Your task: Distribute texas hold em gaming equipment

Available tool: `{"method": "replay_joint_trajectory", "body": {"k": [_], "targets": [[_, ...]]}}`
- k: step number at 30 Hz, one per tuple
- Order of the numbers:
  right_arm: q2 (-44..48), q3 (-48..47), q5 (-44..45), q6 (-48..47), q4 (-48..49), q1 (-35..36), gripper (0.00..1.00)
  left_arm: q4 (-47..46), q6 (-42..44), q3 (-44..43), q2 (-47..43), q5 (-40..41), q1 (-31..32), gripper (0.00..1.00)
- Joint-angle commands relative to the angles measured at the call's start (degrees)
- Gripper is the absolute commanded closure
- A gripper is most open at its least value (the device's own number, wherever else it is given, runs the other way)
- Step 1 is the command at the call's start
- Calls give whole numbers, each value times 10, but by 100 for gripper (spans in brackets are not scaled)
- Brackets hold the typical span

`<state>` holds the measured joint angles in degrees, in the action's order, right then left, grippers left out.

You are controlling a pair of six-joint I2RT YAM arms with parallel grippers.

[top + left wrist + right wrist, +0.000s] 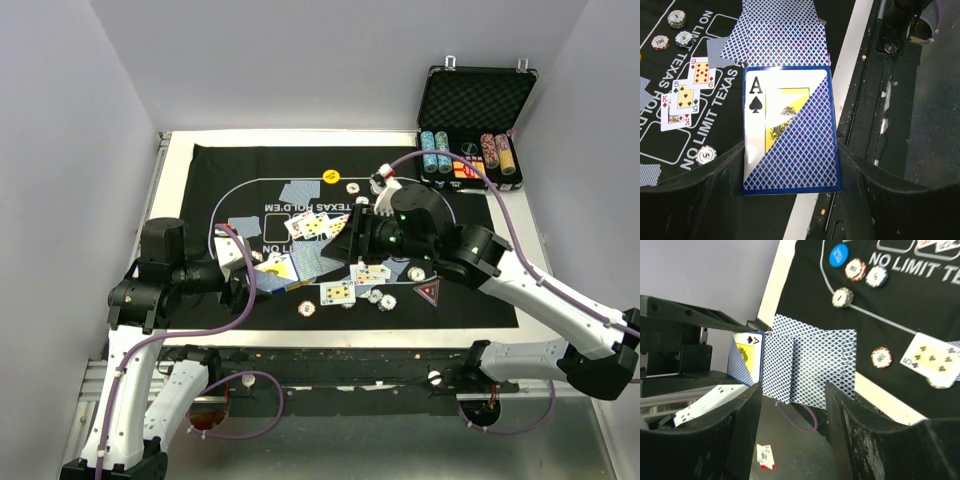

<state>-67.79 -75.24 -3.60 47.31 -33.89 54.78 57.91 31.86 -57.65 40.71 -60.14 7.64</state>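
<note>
Your black felt mat [480, 290] covers the table. The foam-lined metal case [475, 95] by the table's far right corner holds chip stacks [470, 155]. Your right hand [792, 387] hangs spread above face-up cards [340, 292] mid-mat. Your left hand [791, 150] pinches an ace-fronted card pack [790, 125] at the mat's near left edge, beside fanned blue-backed cards [775, 35]. Striped round chips [307, 308] lie scattered.

Operator: What finish do you read on the blue-backed ace-of-spades card pack [790, 130]?

Manual: Smooth, glossy card; its face catches the light. You will find the black felt mat [230, 165] matt and cloth-like. The black hinged case [475, 100] shows dimpled foam lining and a bright metal rim.
</note>
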Motion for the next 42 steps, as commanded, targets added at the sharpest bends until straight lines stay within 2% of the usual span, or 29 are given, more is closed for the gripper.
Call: {"method": "replay_joint_trajectory", "body": {"k": [1,12,24,39,42], "targets": [[-17,24,-73,16,60,13,41,-17,-1,-16,-6,-24,2,81],[-34,27,-105,32,84,18,54,-39,-18,-4,-12,-26,3,81],[-44,33,-126,50,107,21,74,-75,-47,11,-29,-20,2,81],[-47,41,-131,49,108,20,75,-79,-53,3,-28,-21,2,81],[-53,41,-138,52,114,20,79,-79,-54,2,-26,-21,2,81]]}}
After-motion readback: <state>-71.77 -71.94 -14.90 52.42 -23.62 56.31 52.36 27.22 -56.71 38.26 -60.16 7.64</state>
